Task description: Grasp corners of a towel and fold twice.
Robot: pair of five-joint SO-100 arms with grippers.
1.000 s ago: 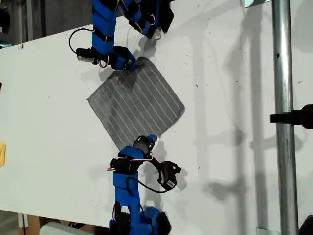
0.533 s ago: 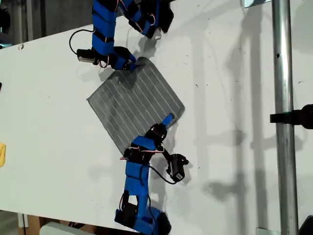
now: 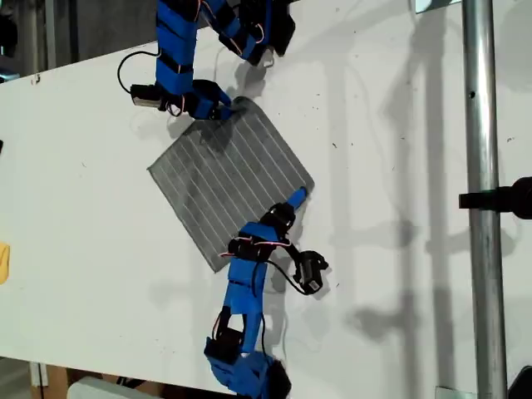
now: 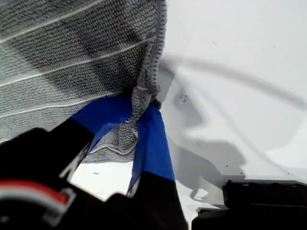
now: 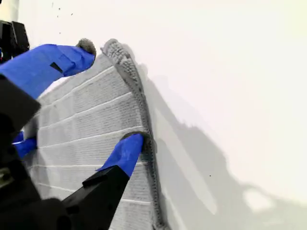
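Exterior view: the towel lies flat on the white worktop, turned like a diamond, with its stripes running slantwise; my first gripper reaches in from the top edge of this view and sits at the cloth's uppermost corner; my second gripper comes up from the bottom edge and lies over the towel's lower right hem, just short of the corner that points to the exterior view's right; a metal pole runs from top to bottom near the exterior view's right side, with a black clamp on it.

First wrist view: my first gripper has its blue jaws pressed together on a bunched bit of the towel's hem, so the fabric rises in a small ridge between them; the rest of the cloth spreads away flat, and bare worktop with soft shadows lies beside it.

Second wrist view: my second gripper is spread wide and pinches nothing; one of its fingers rests on the towel just inside the thick hem, while the other hangs above the cloth near a rounded corner; beyond the hem the worktop is plain white.
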